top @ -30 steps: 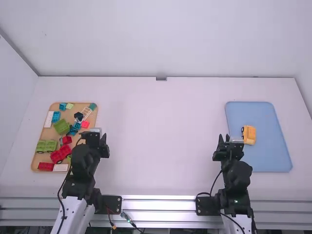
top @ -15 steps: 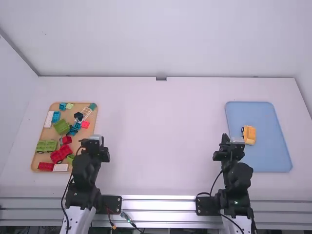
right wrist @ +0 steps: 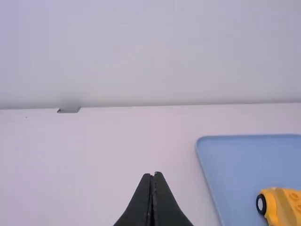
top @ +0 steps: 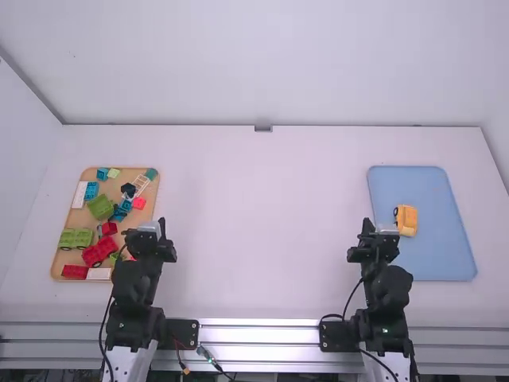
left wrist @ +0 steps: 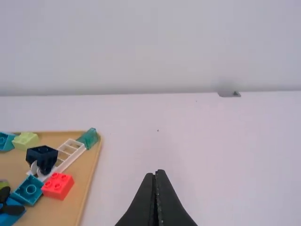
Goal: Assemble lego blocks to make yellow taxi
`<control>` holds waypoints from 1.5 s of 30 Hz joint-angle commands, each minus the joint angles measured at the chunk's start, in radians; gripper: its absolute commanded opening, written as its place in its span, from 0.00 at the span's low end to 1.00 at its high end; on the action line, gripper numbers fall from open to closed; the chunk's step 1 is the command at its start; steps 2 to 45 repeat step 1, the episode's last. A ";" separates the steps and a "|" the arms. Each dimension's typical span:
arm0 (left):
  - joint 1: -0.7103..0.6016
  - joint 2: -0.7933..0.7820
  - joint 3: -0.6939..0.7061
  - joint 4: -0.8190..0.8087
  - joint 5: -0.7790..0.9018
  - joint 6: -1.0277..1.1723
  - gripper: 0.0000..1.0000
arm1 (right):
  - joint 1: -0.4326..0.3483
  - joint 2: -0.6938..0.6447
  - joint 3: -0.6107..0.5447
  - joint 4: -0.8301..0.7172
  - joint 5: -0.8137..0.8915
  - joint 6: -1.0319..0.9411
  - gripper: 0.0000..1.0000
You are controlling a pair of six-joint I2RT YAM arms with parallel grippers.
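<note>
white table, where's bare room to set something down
The widest bare patch is the white table between the tan tray and the blue tray. The blue tray also has room beyond and nearer than the yellow car. Blocks crowd the tan tray.

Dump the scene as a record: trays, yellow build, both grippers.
parts_tray: tan tray, left side of table
parts: mixed blocks, incl. coral-red block, white lattice piece, red wheeled piece
build_tray: blue tray, right side
yellow_build: yellow wheeled piece, on blue tray; finished or not, unclear
left_gripper: left gripper, fingers shut, empty
right_gripper: right gripper, fingers shut, empty
</note>
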 commanded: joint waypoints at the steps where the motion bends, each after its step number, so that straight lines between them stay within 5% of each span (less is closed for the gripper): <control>1: 0.000 -0.011 -0.010 -0.004 -0.002 -0.006 0.00 | 0.000 -0.008 -0.012 -0.005 0.004 0.004 0.00; 45: 0.000 -0.011 -0.010 -0.004 -0.002 -0.006 0.00 | 0.000 -0.008 -0.012 -0.005 0.004 0.004 0.00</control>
